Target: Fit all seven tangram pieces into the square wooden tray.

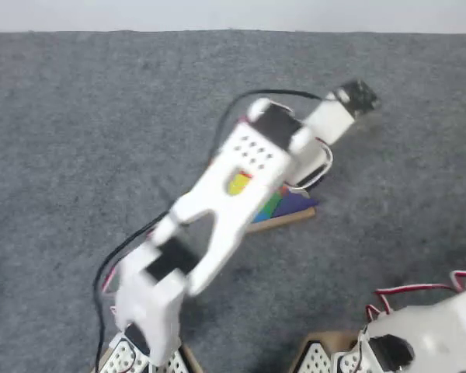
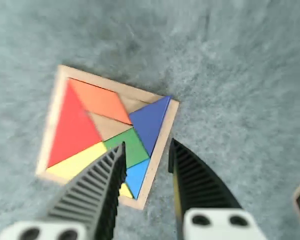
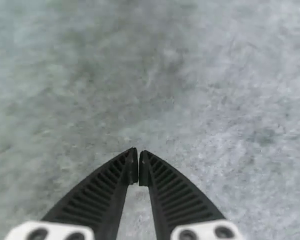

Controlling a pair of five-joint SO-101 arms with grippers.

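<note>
So the left pincer [image 2: 146, 150] is hanging partly open right over one side of the tray [image 2: 53, 120], with nothing between its fingers. One fingertip [image 2: 121, 150] sits over the green square [image 2: 132, 145]. The other is just outside the rim, over the grey counter [image 1: 78, 116]. The tray's edge runs through the gap between them.

The tray lies flat on the counter with colours packed in:
- a big red triangle [image 2: 72, 125] along one side
- an orange piece [image 2: 100, 100] next to it
- a dark blue triangle [image 2: 150, 122] whose point reaches right to a corner
- the green square in the middle
- a light blue triangle [image 2: 137, 175] and a yellow piece [image 2: 77, 162] on the side nearest the pincer

There's a tan patch in the centre, and I honestly can't tell if it's a plain wood piece or bare tray floor.

From the high view, the left arm [image 1: 233, 186] stretches out over the tray [image 1: 287, 220], with one corner and some dark blue, green and light blue poking out from under it.

The right pincer [image 3: 138, 155] is closed tight, tips touching, holding nothing, over bare grey counter. The right arm [image 1: 427, 338] sits at the near edge, well apart from the tray.
</note>
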